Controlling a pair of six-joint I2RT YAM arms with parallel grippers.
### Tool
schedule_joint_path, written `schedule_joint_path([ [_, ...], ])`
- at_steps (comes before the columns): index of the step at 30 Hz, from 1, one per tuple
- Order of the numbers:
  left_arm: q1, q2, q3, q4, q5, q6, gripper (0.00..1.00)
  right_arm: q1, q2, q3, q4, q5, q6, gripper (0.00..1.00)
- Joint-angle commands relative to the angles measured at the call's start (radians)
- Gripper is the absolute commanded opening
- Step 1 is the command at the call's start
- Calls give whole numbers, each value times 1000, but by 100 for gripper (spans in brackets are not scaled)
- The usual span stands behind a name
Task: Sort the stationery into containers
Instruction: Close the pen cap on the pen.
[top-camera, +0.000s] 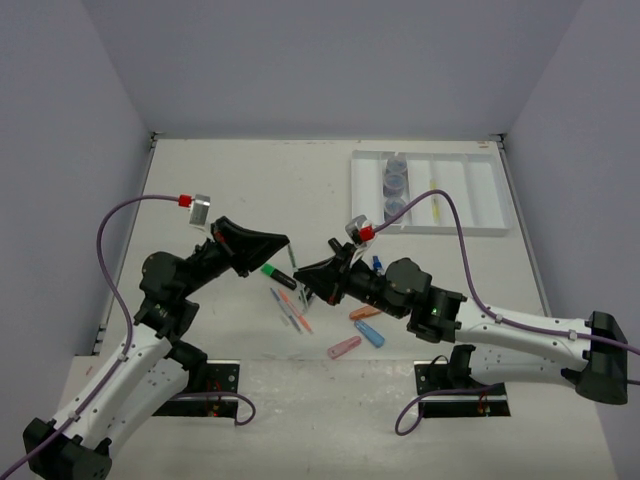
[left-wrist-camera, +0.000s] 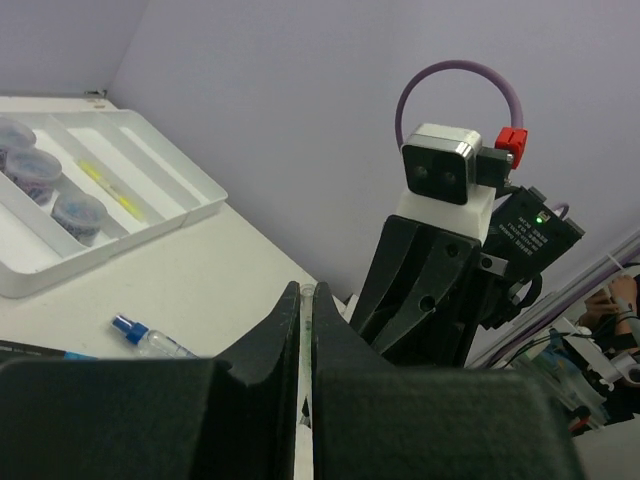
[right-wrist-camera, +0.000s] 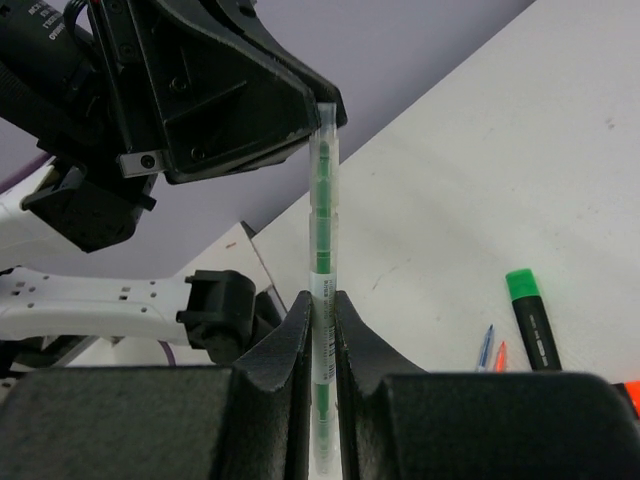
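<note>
Both grippers are shut on one thin clear pen with a green core (right-wrist-camera: 322, 215), held off the table between them. My left gripper (top-camera: 284, 240) pinches one end (left-wrist-camera: 305, 300). My right gripper (top-camera: 300, 272) pinches the labelled middle (right-wrist-camera: 321, 305). The white divided tray (top-camera: 470, 195) stands at the back right and holds three grey-blue jars (top-camera: 396, 183) and a yellow pen (top-camera: 434, 200). It also shows in the left wrist view (left-wrist-camera: 165, 180). On the table lie a green-capped highlighter (top-camera: 275, 273), thin pens (top-camera: 290, 310), orange (top-camera: 365, 313), blue (top-camera: 370, 333) and pink (top-camera: 344, 347) capsule pieces, and a blue-capped bottle (left-wrist-camera: 150, 342).
Grey walls close the table in at the back and both sides. The two arms meet nose to nose over the middle of the table, above the loose items. Purple cables (top-camera: 440, 215) loop from each wrist camera; the right one hangs over the tray's near edge.
</note>
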Motion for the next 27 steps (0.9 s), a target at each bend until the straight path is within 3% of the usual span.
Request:
schedule_joint_path([
  [1, -6, 17, 50, -138, 17, -51, 0, 4, -23, 40, 140, -22, -123, 0],
  [10, -6, -13, 57, -109, 55, -84, 2, 1, -21, 62, 193, -62, -200, 0],
  [13, -6, -29, 70, -81, 66, -58, 27, 2, 0, 82, 188, -71, -204, 0],
  [16, -6, -32, 91, -72, 73, -27, 37, 1, 18, 91, 179, -105, -191, 0],
  [19, -6, -34, 88, -21, 93, -18, 37, 2, 27, 86, 193, -108, -180, 0],
  [23, -6, -22, 75, 55, 134, -39, 27, 2, 38, 97, 209, -110, -169, 0],
  [27, -7, -1, 60, 127, 191, -74, 27, 2, 52, 121, 200, -111, -155, 0],
])
